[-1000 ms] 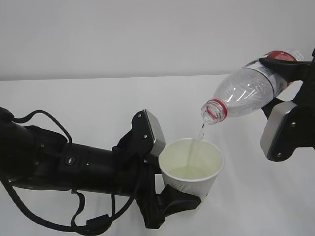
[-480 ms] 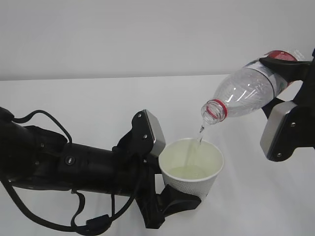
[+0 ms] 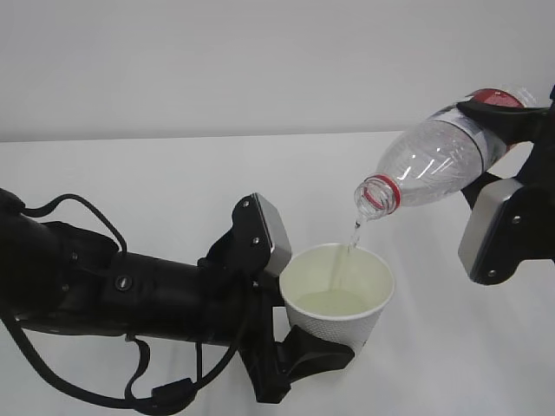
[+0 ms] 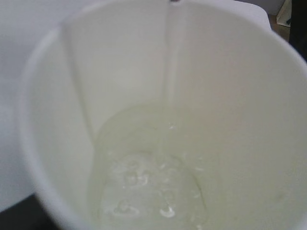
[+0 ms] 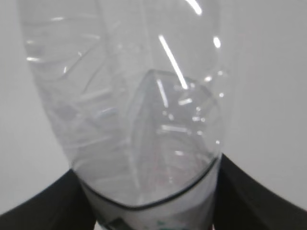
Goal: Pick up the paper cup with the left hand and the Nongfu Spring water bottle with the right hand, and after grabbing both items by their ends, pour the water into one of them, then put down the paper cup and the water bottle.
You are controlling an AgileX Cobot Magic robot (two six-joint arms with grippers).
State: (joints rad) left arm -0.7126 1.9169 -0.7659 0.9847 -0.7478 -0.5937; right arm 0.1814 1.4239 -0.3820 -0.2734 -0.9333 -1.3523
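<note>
The clear ribbed plastic Nongfu Spring water bottle [image 3: 438,165] is tilting down-left, its red-ringed mouth hanging above the small white paper cup [image 3: 338,295]. A thin stream of water [image 3: 353,234] is falling into the cup, pooling inside. The right hand [image 3: 512,130] is clamping the bottle's labelled base end; the left hand [image 3: 295,347] is gripping the cup's bottom.

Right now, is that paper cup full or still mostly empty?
Mostly empty. The paper cup holds only a shallow pool of water at the bottom, with bare wall above it.
</note>
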